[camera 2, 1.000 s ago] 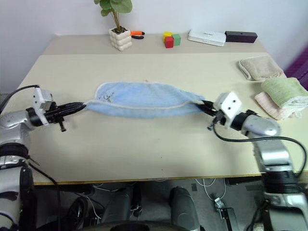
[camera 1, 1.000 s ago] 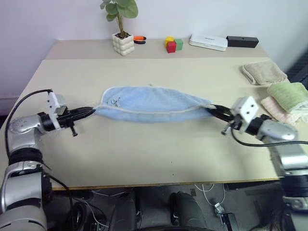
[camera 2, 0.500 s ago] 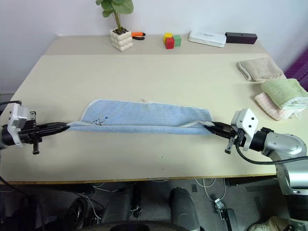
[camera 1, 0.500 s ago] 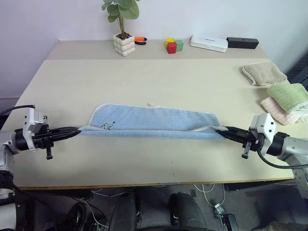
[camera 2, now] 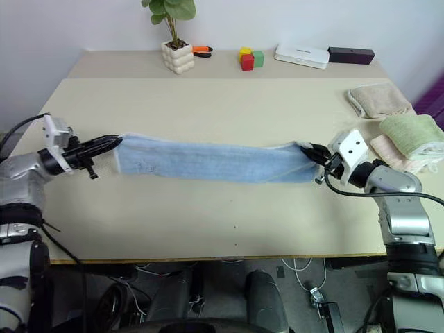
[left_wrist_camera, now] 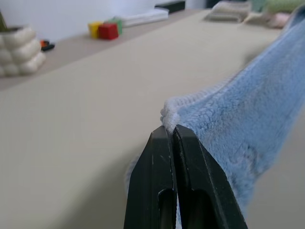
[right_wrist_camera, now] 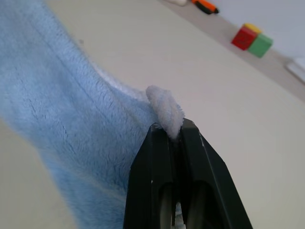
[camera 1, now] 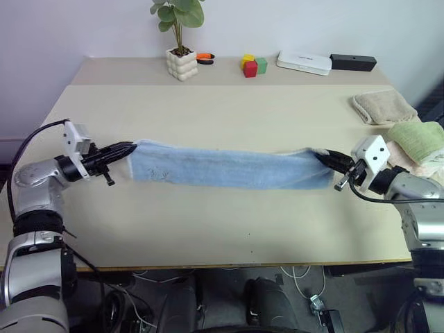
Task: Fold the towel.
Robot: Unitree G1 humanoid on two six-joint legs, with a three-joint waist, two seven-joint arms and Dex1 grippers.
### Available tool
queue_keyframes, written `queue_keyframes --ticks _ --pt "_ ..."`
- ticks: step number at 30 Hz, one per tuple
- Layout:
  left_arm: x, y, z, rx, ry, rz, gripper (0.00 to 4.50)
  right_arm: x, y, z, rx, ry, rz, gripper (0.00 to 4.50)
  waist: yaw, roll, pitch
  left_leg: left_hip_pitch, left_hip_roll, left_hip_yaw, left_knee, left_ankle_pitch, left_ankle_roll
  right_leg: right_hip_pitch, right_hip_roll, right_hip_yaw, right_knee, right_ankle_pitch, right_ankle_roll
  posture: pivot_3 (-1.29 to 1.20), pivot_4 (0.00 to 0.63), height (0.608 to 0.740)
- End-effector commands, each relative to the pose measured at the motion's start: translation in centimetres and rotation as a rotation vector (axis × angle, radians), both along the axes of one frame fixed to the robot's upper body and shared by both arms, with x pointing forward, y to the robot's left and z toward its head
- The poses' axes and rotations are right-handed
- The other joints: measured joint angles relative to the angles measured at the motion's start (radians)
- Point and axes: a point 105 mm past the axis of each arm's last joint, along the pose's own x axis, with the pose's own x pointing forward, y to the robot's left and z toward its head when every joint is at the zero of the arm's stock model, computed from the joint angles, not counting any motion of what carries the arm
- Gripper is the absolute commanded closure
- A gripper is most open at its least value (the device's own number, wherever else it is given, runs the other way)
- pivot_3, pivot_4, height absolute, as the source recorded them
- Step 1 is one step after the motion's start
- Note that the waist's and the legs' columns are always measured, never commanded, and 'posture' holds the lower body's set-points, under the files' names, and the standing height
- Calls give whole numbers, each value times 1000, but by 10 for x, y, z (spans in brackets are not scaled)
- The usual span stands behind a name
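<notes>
A light blue towel (camera 1: 229,168) hangs stretched just above the middle of the counter (camera 1: 208,111). The left gripper (camera 1: 129,148) and right gripper (camera 1: 321,155) are each clamped on an end. Keep it taut and level, then lay the held edge down evenly.

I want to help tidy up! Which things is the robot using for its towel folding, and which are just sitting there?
Using now:
- blue towel, stretched between both grippers
- left gripper, shut on one end
- right gripper, shut on the other end

Just sitting there:
- beige towel, green towel and pink towel
- potted plant
- coloured blocks
- white box, black box
</notes>
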Motion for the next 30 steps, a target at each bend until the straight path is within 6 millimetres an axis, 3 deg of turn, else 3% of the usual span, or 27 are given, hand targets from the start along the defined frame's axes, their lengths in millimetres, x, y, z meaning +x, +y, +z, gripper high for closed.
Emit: queue_keyframes --ticks 1,18,23,29,30 --pt "11 -1 8 13 -51 50 4500 7 2 6 -14 -55 -17 4476 1 0 0 0 0 0 0 0 0 0 0 0 0 0 0 0 150 735" --pt "26 -3 -8 -11 -35 166 4500 15 -4 -6 -28 -86 -125 4476 2 0 0 0 0 0 0 0 0 0 0 0 0 0 0 0 150 735" --pt "27 -7 -21 5 5 179 4500 12 0 -30 -84 -13 -123 4476 2 0 0 0 0 0 0 0 0 0 0 0 0 0 0 0 150 735" --pt "28 -9 -39 -51 132 200 4500 8 5 -44 -56 82 -110 4476 0 0 0 0 0 0 0 0 0 0 0 0 0 0 0 0 150 735" --pt "28 -8 -39 -39 121 207 4212 8 4 -44 -63 84 -116 4192 0 0 0 0 0 0 0 0 0 0 0 0 0 0 0 0 150 735"
